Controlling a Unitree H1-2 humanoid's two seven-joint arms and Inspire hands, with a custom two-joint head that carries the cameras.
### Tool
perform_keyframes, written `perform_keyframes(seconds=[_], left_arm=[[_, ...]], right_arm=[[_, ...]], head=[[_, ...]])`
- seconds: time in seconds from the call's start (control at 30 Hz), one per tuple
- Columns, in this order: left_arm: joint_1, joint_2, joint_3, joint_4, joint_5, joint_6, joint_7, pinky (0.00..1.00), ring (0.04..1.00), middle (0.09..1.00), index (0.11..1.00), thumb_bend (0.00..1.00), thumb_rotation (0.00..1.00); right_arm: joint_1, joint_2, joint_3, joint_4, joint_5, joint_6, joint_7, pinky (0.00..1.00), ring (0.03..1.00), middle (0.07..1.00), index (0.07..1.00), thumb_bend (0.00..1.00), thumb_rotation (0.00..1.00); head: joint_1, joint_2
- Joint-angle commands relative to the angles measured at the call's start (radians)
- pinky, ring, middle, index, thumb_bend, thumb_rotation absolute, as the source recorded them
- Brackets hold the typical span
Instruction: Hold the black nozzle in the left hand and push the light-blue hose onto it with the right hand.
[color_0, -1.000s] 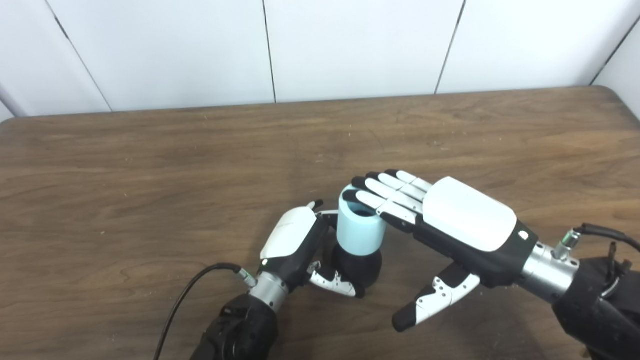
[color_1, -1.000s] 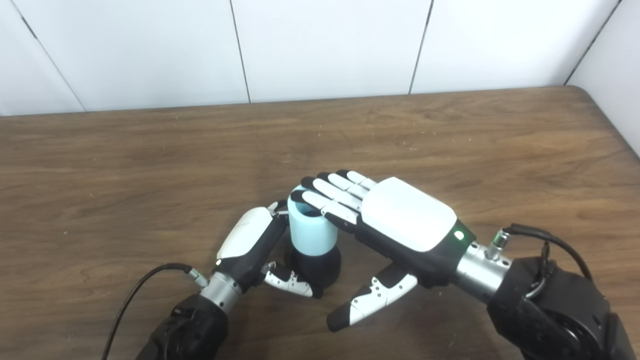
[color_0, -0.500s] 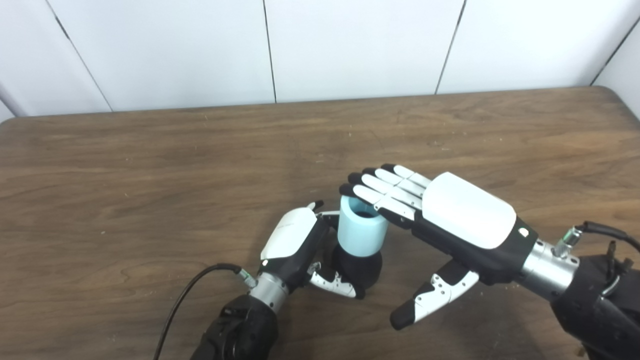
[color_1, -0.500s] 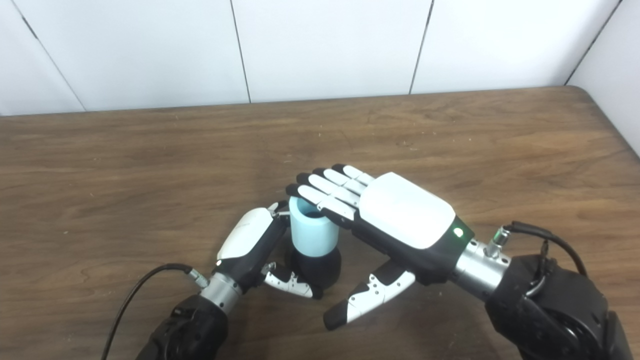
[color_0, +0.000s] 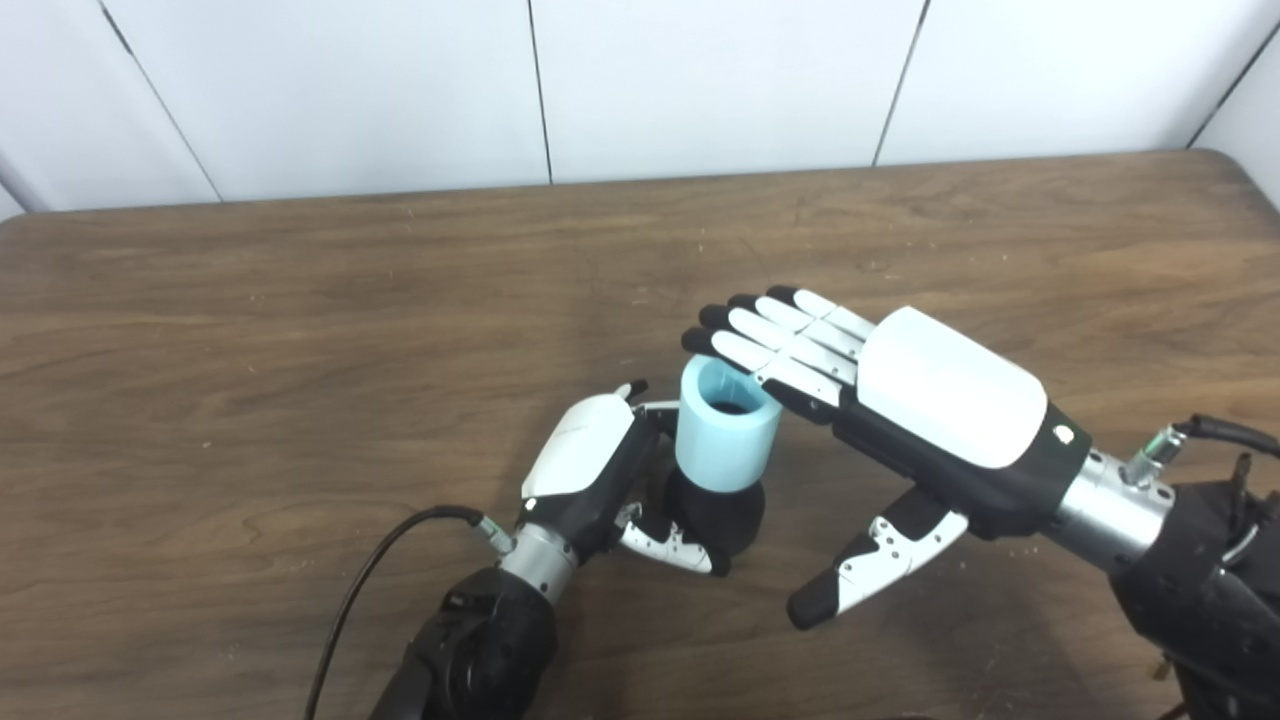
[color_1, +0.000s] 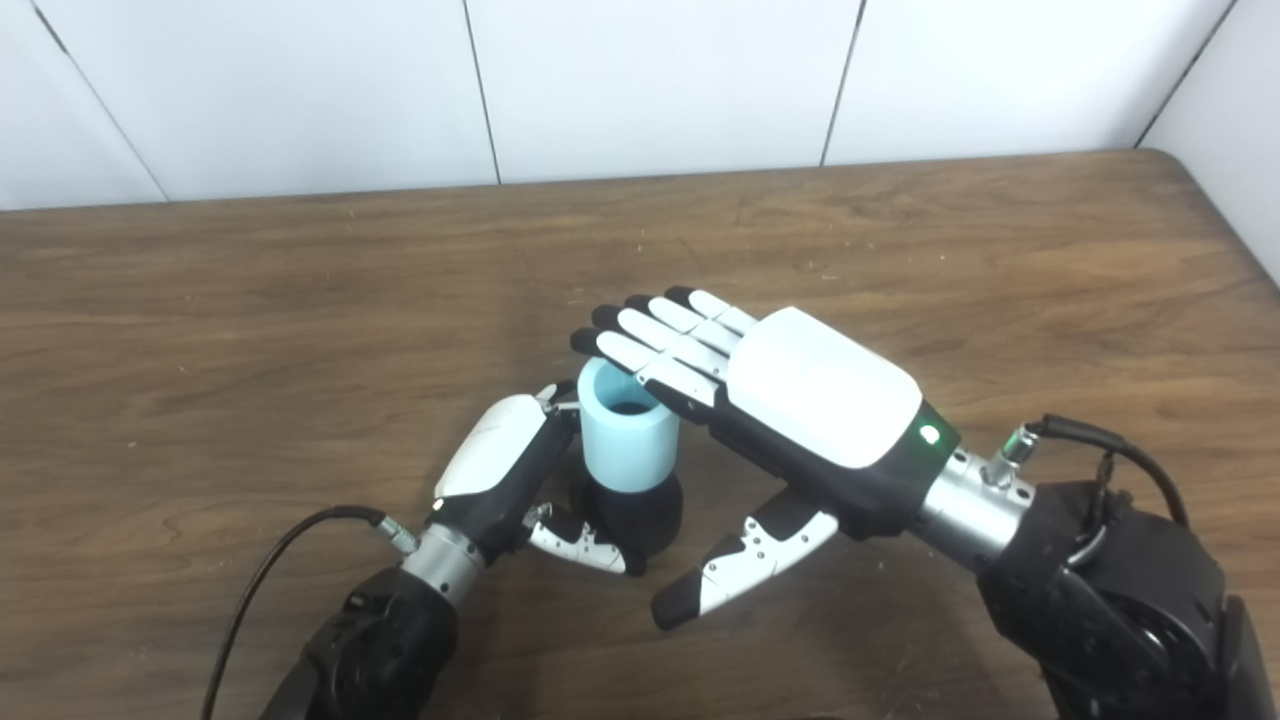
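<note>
The black nozzle (color_0: 718, 516) stands upright on the wooden table (color_0: 300, 330), with the light-blue hose (color_0: 725, 428) sitting on top of it, open end up. My left hand (color_0: 590, 478) is shut on the nozzle's base, thumb curled round its front. My right hand (color_0: 900, 405) is open, flat and palm down, its fingertips (color_0: 710, 335) above the hose's far rim and no longer touching it. The same scene shows in the right eye view, with the hose (color_1: 628, 442) and my right hand (color_1: 790, 395).
A black cable (color_0: 370, 590) trails from my left wrist across the table. White wall panels stand behind the table's far edge. The table's right corner shows at the upper right.
My right hand has lifted off the hose's top and drawn slightly back. The camera has tilted a little, shifting the scene up. The left hand keeps its hold.
</note>
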Motion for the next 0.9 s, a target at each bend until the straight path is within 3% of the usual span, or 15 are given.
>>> perform_keyframes(seconds=[0.0,0.87], left_arm=[[0.023,0.016,-0.019,0.038,0.0,0.033,-0.069,0.98,0.669,0.532,0.45,0.52,0.0],[0.016,0.019,-0.025,0.037,0.013,0.04,-0.076,0.98,0.698,0.518,0.462,0.52,0.0]], right_arm=[[-0.009,-0.003,-0.007,-0.028,-0.01,-0.022,-0.025,1.0,1.0,1.0,0.996,0.65,1.0],[-0.003,-0.008,0.072,-0.029,-0.054,-0.013,0.046,1.0,1.0,1.0,0.988,0.65,1.0]], head=[[-0.001,0.001],[0.0,-0.002]])
